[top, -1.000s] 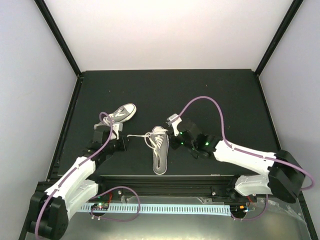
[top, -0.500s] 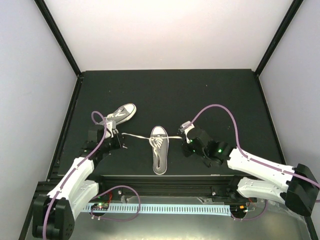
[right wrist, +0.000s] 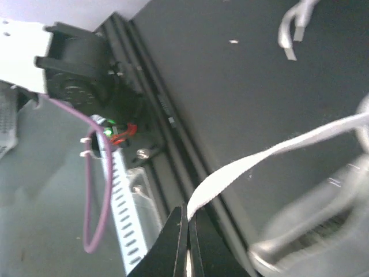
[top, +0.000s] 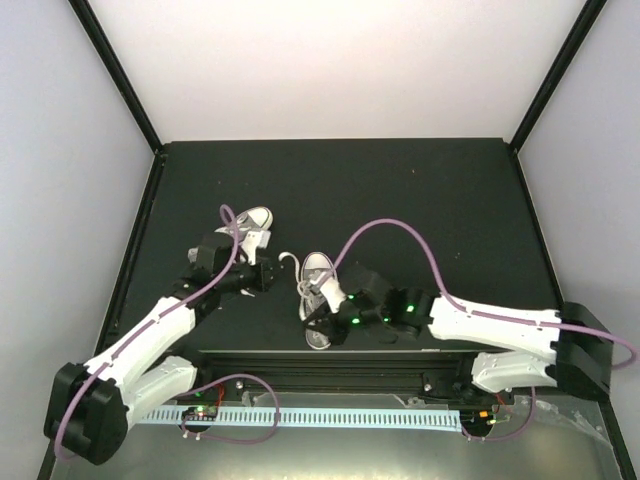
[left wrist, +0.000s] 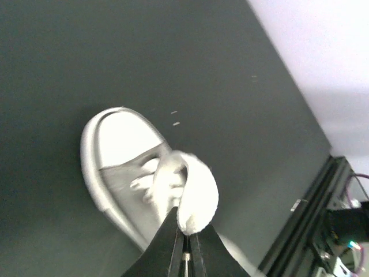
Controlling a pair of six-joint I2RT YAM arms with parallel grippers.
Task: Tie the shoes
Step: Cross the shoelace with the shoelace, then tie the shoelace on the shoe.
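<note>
- While both arms reach toward the middle, the flat matte black table [top: 420,190] carries the pair of shoes.
- The white-and-black left arm [top: 150,335] angles in from the near left. The white-and-black right arm [top: 490,318] reaches in from the near right.
- One small grey canvas sneaker [top: 318,268] with a white rubber toe cap sits centre front, toe pointing away, its middle hidden under the right arm's wrist.
- The matching second sneaker [top: 256,217] lies further back and to the left, beside the left wrist.
- The left gripper [left wrist: 184,239] has its fingers pressed together, pinching a white lace loop [left wrist: 196,190] above a toe cap.
- The right gripper [right wrist: 187,225] is clamped on a flat white lace [right wrist: 277,151] that runs off toward a blurred shoe.
</note>
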